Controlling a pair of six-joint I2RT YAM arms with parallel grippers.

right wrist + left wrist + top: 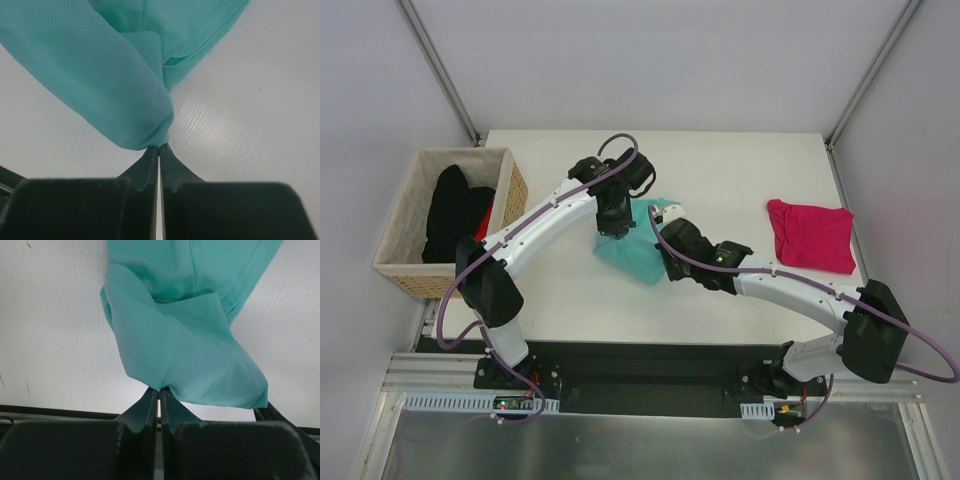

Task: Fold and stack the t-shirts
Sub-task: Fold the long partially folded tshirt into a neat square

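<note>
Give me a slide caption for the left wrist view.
Left gripper shut on a bunched fold of the teal t-shirt over the white table.

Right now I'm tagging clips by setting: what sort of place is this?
Probably a robot test cell: a white table walled by plain grey panels, with white left arm and right arm mounted at its near edge, holding a teal-green cloth t-shirt.

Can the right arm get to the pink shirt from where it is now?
Likely yes for reach: the pink shirt lies on its side with bare table between. But the right gripper is shut on the teal shirt, so it must let go first.
</note>
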